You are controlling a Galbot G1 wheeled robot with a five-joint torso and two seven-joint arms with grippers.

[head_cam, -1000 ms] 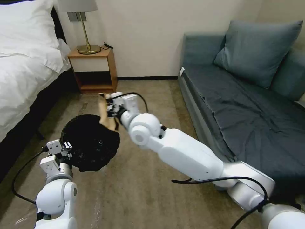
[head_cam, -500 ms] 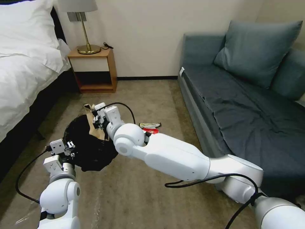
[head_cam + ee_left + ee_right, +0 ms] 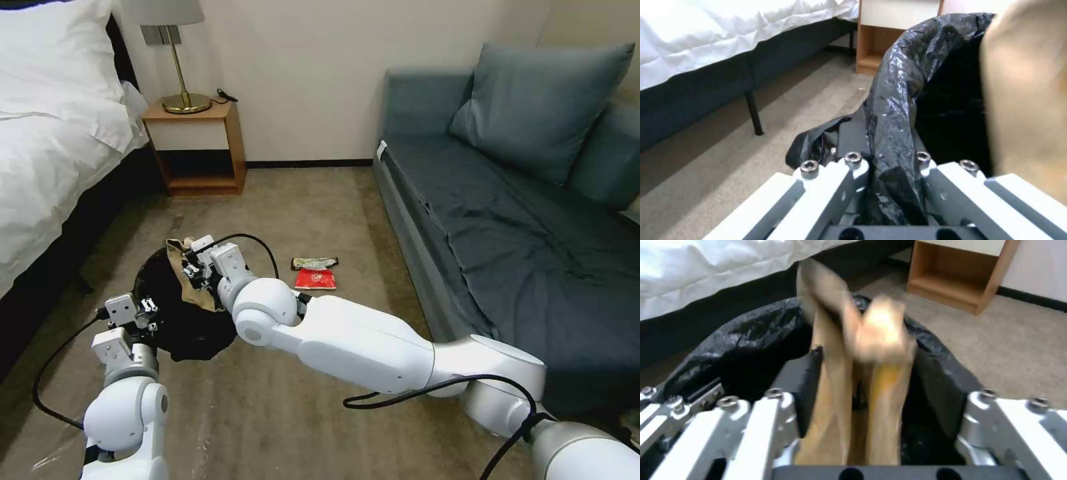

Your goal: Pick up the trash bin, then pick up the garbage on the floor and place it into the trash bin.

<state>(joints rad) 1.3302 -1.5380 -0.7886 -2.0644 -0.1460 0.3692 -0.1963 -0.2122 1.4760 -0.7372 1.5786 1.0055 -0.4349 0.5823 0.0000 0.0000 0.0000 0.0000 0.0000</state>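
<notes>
The trash bin [image 3: 163, 293], lined with a crinkly black bag, stands on the carpet. My left gripper [image 3: 148, 315] is shut on its near rim, and the left wrist view shows the fingers clamping the black bag [image 3: 893, 110]. My right gripper [image 3: 191, 270] is over the bin's mouth, opening to release the crumpled brown paper bag [image 3: 179, 257], which stands up between the fingers [image 3: 831, 340] above the black liner [image 3: 738, 350]. More garbage lies on the carpet to the right: a red snack packet [image 3: 315, 280] and, just behind it, a long yellow-black wrapper [image 3: 315, 263].
A bed with white sheets [image 3: 47, 153] runs along the left. A wooden nightstand [image 3: 200, 147] with a brass lamp stands at the back wall. A grey sofa [image 3: 507, 220] lines the right side. Open carpet [image 3: 293, 200] lies between them.
My right arm has swung left and down, carrying the brown paper bag from the bin's far edge to over its mouth. The red packet and wrapper came into view behind the arm.
</notes>
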